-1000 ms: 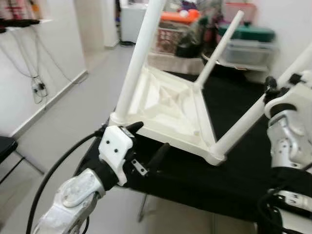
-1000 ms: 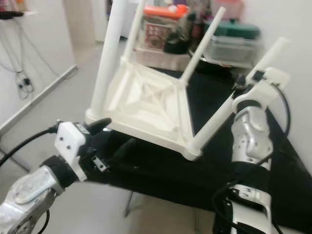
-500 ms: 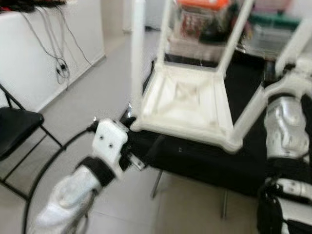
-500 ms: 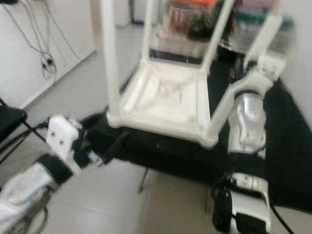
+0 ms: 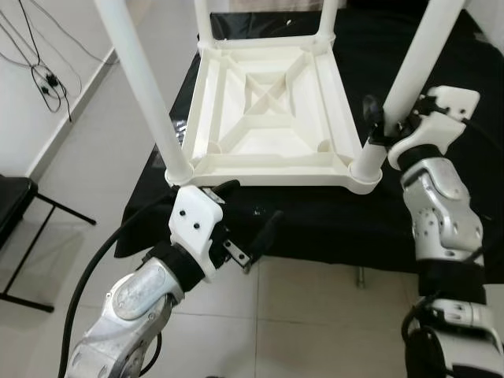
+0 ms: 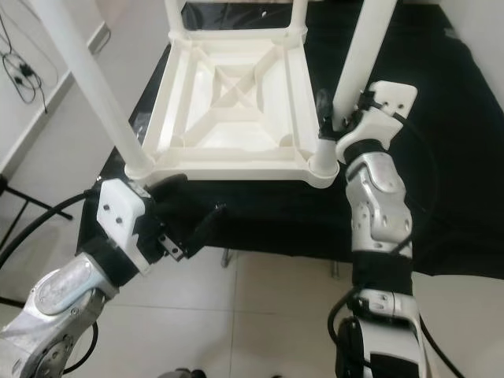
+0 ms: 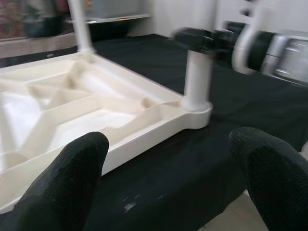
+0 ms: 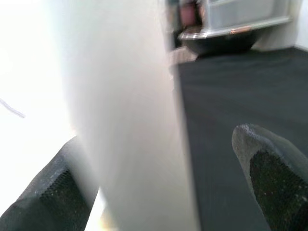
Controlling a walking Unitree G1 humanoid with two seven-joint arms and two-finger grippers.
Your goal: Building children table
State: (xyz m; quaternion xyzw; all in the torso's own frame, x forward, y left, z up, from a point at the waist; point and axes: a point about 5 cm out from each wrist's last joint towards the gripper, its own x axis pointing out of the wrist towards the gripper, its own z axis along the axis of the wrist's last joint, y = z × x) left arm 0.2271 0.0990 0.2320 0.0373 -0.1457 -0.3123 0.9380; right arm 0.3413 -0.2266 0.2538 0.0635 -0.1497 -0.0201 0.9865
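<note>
A white plastic children's table [image 5: 268, 118] lies upside down on a black-covered table [image 5: 315, 214], its legs pointing up. My right gripper [image 5: 384, 126] is at the base of the near right leg [image 5: 409, 71]. In the right wrist view that leg [image 8: 130, 125] stands between the fingers [image 8: 269, 173], with a gap on one side, so the gripper is open. My left gripper [image 5: 250, 211] hangs open just below the white table's near left corner, beside the near left leg [image 5: 142, 87]. It holds nothing and looks across the ribbed underside [image 7: 72, 106].
A black folding chair [image 5: 16, 213] stands on the tiled floor [image 5: 315, 315] at the left. Cables [image 5: 39, 71] hang on the left wall. The black cover's front edge runs just below the white table.
The camera has swung and tilted down, so the upturned table is now seen from above. Both grippers have moved but are still at the near left corner and the near right leg.
</note>
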